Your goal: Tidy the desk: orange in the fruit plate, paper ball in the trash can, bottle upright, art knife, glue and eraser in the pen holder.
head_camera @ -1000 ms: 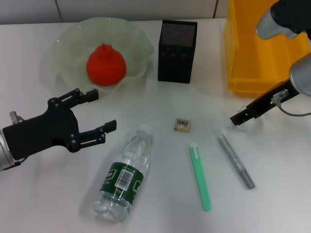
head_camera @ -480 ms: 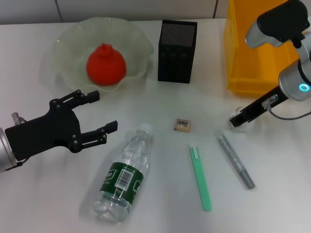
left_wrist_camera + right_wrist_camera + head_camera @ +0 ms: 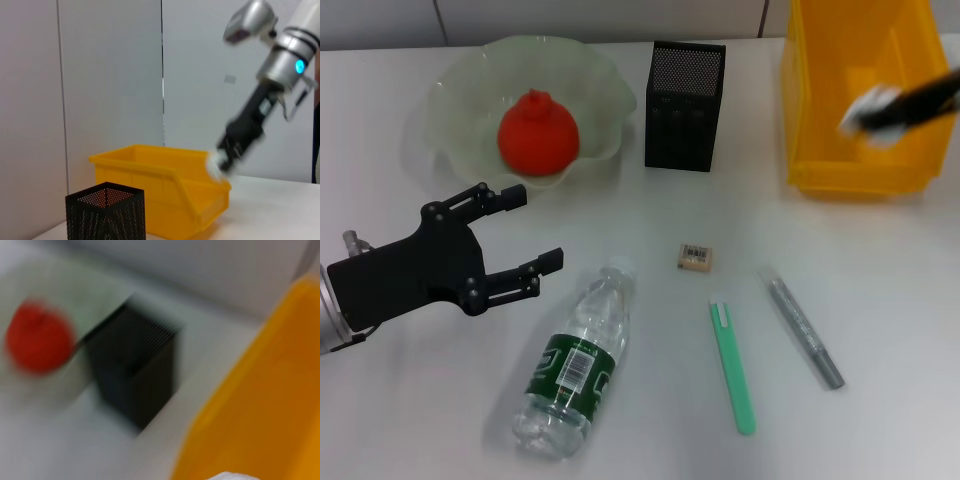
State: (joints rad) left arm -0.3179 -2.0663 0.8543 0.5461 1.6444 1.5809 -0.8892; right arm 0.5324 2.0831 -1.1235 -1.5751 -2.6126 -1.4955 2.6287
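Note:
The orange [image 3: 538, 133] lies in the pale green fruit plate [image 3: 455, 85]. Over the yellow trash can [image 3: 850, 150], my right gripper [image 3: 888, 108] is shut on the white paper ball [image 3: 865, 103]; the left wrist view shows this paper ball [image 3: 216, 166] just above the trash can [image 3: 165, 172]. A clear bottle [image 3: 575, 360] lies on its side at the front. My left gripper [image 3: 538, 227] hovers open just left of its cap. The eraser [image 3: 695, 257], green art knife [image 3: 733, 365] and grey glue [image 3: 805, 332] lie on the table. The black mesh pen holder [image 3: 685, 105] stands at the back.
The right wrist view shows the orange [image 3: 37, 342], the pen holder [image 3: 137, 375] and the trash can's wall [image 3: 260, 405], all blurred. The pen holder stands between the plate and the trash can.
My right gripper has lifted the paper ball off the table near the glue and swung it back over the yellow trash can. The left arm has barely moved.

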